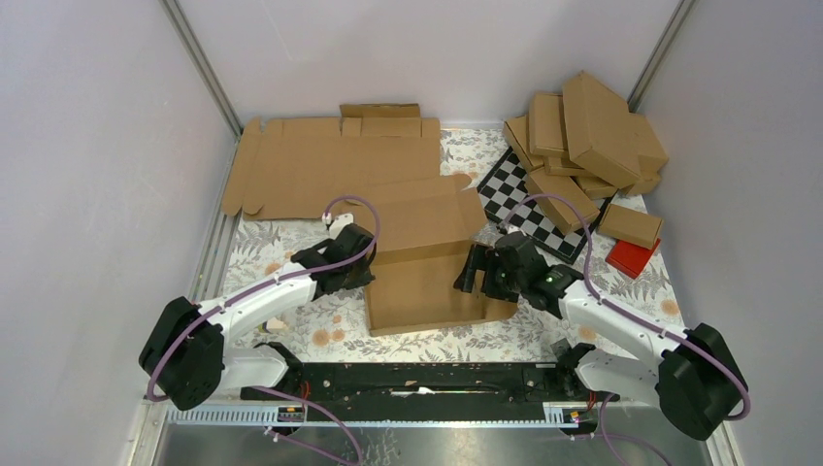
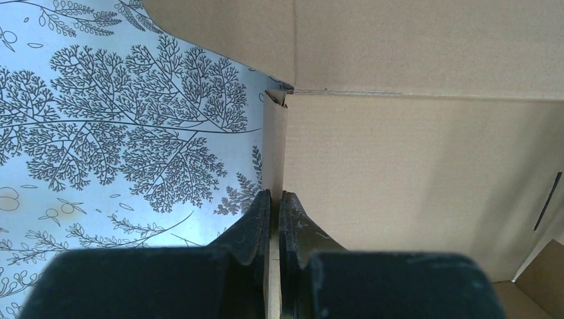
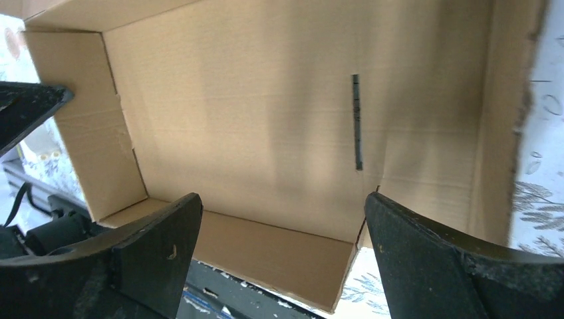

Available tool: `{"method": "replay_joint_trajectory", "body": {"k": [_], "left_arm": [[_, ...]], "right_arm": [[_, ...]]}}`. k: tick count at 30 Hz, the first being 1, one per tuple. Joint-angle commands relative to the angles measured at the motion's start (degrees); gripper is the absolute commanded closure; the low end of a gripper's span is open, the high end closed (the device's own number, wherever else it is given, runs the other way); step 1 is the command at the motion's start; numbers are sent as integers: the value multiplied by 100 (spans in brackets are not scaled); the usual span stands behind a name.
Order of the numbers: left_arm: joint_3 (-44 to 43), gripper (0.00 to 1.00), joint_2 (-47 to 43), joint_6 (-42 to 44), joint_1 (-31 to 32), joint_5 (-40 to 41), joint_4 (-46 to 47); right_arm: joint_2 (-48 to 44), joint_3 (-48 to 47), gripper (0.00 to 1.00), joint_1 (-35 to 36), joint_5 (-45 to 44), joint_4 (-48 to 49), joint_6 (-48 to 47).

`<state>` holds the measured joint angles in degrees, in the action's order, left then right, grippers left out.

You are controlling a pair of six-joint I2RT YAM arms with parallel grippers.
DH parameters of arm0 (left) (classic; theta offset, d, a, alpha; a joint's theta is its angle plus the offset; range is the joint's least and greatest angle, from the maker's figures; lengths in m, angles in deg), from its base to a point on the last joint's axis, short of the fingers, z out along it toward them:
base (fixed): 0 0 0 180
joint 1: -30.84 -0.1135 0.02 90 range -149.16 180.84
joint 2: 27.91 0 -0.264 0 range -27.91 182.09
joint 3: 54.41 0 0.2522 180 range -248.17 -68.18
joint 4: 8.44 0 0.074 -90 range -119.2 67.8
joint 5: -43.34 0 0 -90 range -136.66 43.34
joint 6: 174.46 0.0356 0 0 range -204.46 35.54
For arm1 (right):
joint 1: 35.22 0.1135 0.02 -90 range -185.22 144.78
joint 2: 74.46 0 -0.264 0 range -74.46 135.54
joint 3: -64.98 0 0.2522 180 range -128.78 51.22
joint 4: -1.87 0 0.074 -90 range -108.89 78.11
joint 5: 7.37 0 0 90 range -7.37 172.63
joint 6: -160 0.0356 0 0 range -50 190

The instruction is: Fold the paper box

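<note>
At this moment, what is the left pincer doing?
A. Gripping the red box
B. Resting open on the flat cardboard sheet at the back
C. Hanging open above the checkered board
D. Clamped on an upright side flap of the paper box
D: in the left wrist view the left pincer is closed on the thin edge of an upright flap of the paper box.

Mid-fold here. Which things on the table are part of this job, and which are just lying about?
In the job:
paper box, partly folded, at the centre
left hand, shut on a box wall
right hand, open, facing the box's inside

Lying about:
flat cardboard sheet, at the back
pile of folded boxes, far right corner
checkered board
red box
</note>
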<state>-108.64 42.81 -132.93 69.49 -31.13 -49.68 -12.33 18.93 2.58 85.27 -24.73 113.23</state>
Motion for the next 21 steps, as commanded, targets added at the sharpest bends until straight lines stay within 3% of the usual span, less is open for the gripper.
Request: {"method": "replay_joint_trajectory", "body": {"k": [1, 10, 21], "left_arm": [[-300, 100, -35, -76, 19, 153, 261], [-295, 100, -41, -11, 17, 173, 261], [-227, 100, -92, -110, 17, 429, 234]], "right_arm": [[223, -278, 0, -16, 791, 432, -230], [932, -679, 1, 88, 2217, 485, -1010], [937, -714, 0, 193, 1930, -215, -1348]]}}
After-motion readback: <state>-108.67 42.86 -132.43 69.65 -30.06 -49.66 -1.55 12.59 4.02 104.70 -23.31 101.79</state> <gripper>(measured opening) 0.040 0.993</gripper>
